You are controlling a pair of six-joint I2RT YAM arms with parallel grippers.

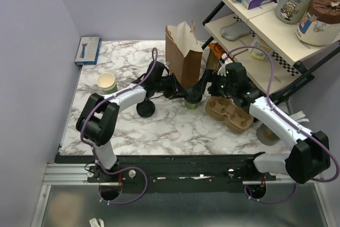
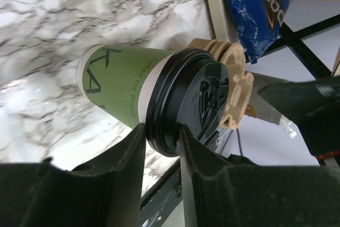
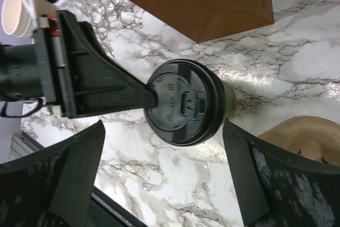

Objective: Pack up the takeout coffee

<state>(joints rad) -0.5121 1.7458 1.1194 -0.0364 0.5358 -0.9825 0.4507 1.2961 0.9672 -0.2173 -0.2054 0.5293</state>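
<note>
The takeout coffee stands upright, lid up; your left jaws are opening at its rim, right jaws released.

Takeout coffee, small green paper cup with dark lettering, round black lid pressed on, upright on marble worktop, just in front of brown paper bag, left pincer opening at lid rim.

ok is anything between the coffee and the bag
Nothing visible: only bare marble table lies between the takeout coffee and the brown paper bag behind it. The left gripper is opening beside its lid, clear of that gap.
</note>
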